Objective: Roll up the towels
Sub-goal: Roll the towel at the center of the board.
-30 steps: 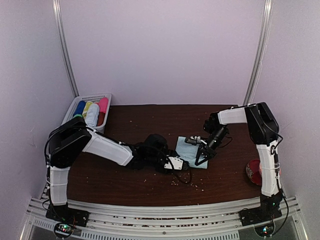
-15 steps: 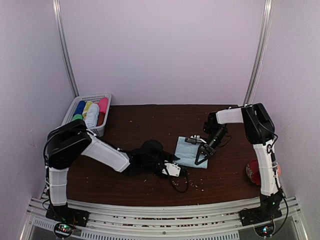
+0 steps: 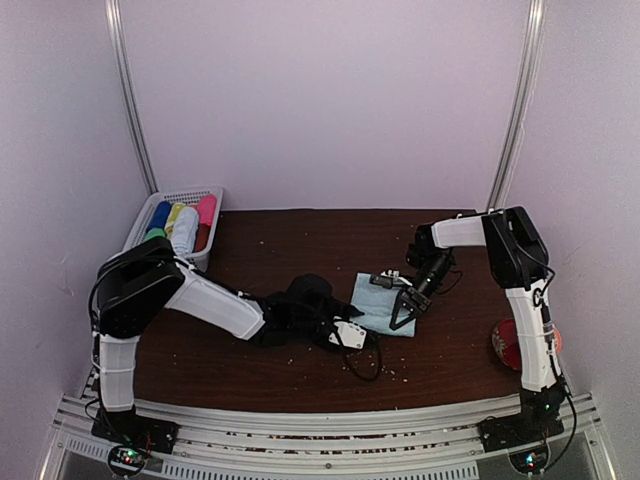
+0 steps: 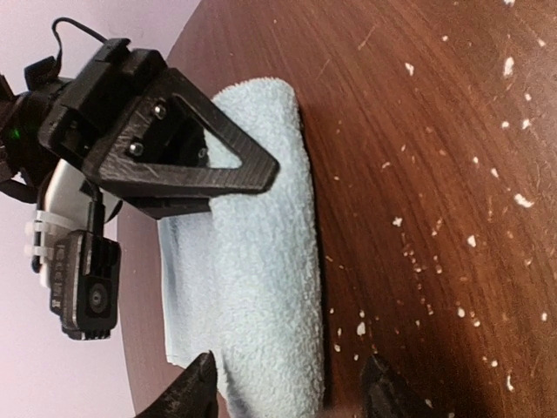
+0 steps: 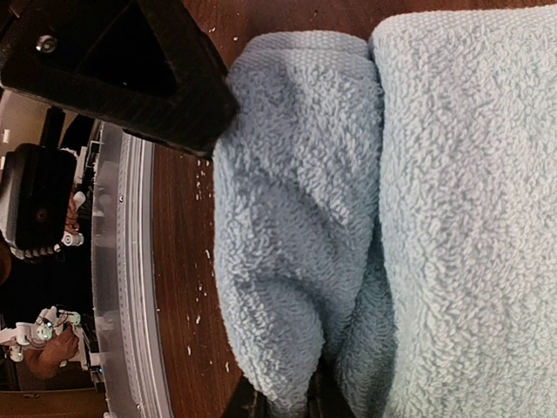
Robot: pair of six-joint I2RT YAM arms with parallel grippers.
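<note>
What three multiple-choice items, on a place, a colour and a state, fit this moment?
1. Where does the basket stand? A. far left corner of the table B. near right edge C. centre
2. What colour is the towel? A. red B. pale blue C. yellow
3. How is the left tool? A. shut on a roll B. out of view C. open
1 A: it sits at the far left. 2 B: the wrist views show pale blue cloth. 3 C: its fingers stand apart.

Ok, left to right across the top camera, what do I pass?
In order: white basket of coloured rolls → left gripper → pale blue towel → red round object. The right gripper overlaps the towel, so I left it out.
</note>
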